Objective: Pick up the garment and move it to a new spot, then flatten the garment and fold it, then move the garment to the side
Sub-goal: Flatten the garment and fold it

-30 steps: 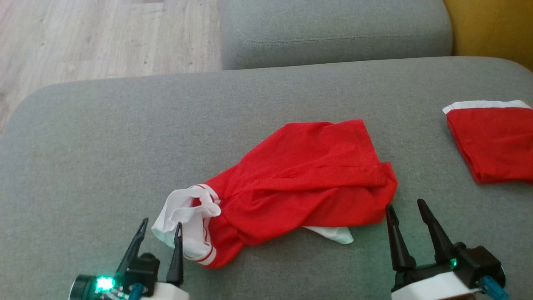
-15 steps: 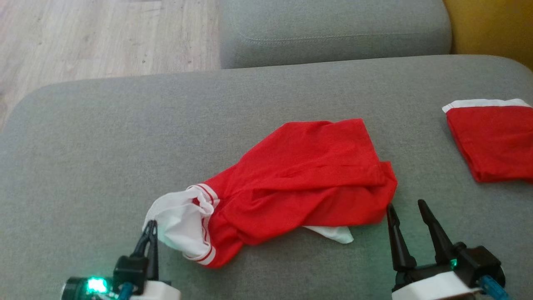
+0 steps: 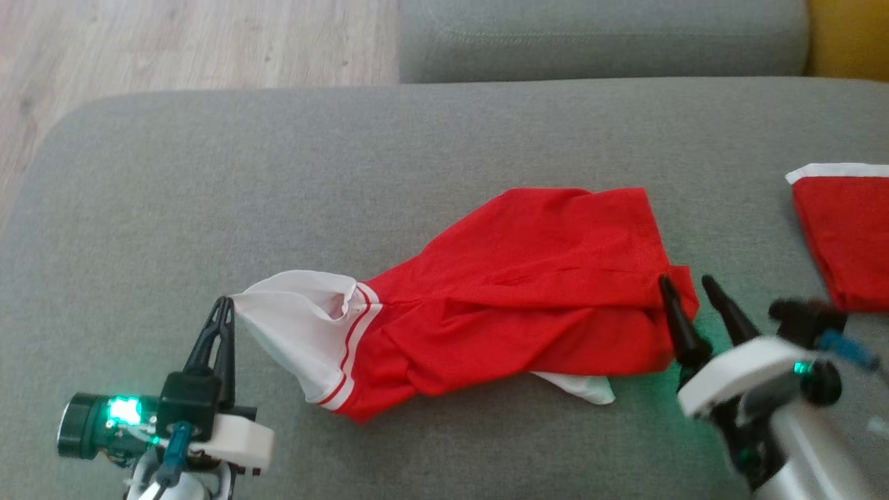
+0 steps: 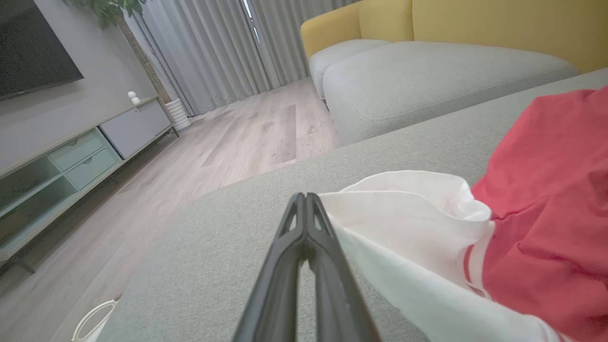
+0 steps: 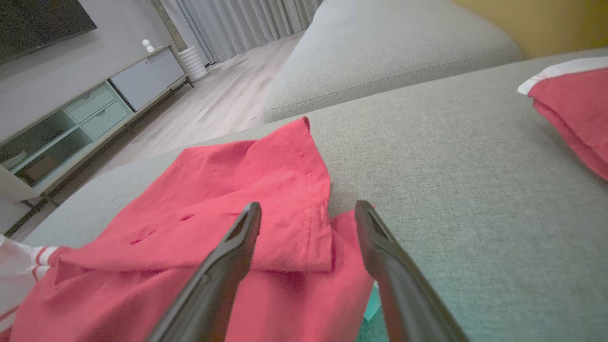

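The grey sofa seat carries everything. On it the garment, red with a white end, lies stretched between the two sets of jaws. A second red piece, folded, sits well beyond the right jaws on their outer side.

A second ago the left gripper had its jaws apart beside the white end. Now they are clamped together on its edge, and the cloth runs taut into a point at their tips, clear in the left wrist view.

The right gripper has come forward. Its jaws are apart and straddle the red hem corner, which lies between and just ahead of them, not yet pinched.

By my reading, one corner is secured. The pick-up waits on the right jaws closing, so that both ends can rise together.
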Robot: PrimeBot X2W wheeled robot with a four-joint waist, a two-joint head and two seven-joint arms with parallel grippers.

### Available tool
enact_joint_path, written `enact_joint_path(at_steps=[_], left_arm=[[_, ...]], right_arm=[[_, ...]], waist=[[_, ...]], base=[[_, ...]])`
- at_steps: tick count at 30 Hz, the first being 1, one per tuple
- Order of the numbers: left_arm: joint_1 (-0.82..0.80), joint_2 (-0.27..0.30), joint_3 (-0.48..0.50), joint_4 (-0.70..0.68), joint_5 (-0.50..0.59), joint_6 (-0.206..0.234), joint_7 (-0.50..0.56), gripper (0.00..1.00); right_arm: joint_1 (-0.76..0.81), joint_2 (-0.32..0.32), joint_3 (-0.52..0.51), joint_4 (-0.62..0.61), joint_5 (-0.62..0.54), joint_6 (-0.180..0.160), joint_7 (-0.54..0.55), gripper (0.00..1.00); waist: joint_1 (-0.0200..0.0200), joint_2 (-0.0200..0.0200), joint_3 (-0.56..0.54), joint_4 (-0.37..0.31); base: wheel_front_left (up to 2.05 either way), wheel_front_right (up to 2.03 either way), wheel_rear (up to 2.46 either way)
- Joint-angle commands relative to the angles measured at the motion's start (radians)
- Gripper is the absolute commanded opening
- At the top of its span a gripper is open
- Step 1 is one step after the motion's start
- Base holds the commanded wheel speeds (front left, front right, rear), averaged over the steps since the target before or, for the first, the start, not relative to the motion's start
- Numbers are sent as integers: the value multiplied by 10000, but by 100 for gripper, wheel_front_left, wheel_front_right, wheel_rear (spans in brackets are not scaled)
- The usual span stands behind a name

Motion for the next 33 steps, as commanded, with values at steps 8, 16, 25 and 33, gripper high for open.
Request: enact_joint_path(at_steps=[8, 16, 25, 33], left_arm=[[-703, 300, 410, -572, 150, 185, 150, 0], [-831, 183, 310, -606, 141, 199, 157, 0], [-799, 199, 272, -562, 94, 236, 148, 0], [-1341, 1038, 618, -1016, 462, 6, -471, 0]], right_arm=[[-1234, -1106, 605, -97, 3267, 65, 2517, 100], [-1256, -1529, 903, -174, 4167, 65, 3030, 63], [-1400, -1717, 1105, -216, 4294, 65, 2528, 0], [-2001, -2835, 755, -1309, 4380, 65, 1878, 0]], waist=[[-1, -1, 329, 259], [-1, -1, 436, 461], [-1, -1, 383, 483], [-1, -1, 150, -63]], base=[[0, 0, 0], [0, 0, 0], [0, 0, 0], [0, 0, 0]])
